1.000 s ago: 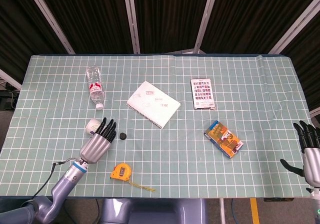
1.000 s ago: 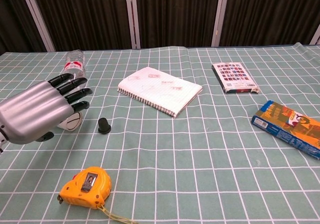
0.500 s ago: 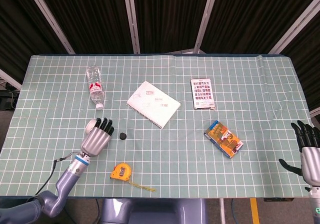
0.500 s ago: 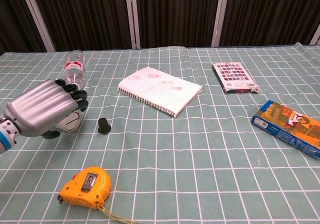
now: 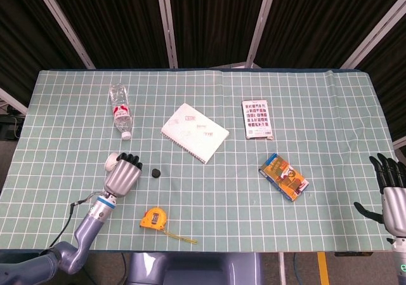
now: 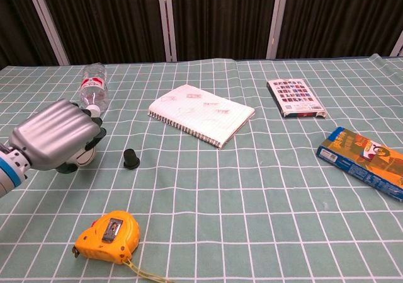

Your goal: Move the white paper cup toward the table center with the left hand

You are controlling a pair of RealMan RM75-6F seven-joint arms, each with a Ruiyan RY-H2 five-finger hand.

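The white paper cup [image 5: 112,163] lies on its side at the left of the table, mostly covered by my left hand [image 5: 123,175]. The hand's fingers are curled down over the cup and wrap it. In the chest view only a sliver of the cup [image 6: 84,158] shows under the left hand [image 6: 55,137]. My right hand [image 5: 393,193] hangs at the table's right front corner, fingers spread, holding nothing.
A small black cap [image 5: 155,172] sits just right of the left hand. An orange tape measure [image 5: 154,218] lies in front. A water bottle [image 5: 120,110], a notebook [image 5: 194,131], a card box [image 5: 257,119] and a blue-orange box [image 5: 283,176] lie further off.
The left hand's fingers, stretched out above the cup before, have curled down around it and the hand has sunk lower. The right hand has stayed put.
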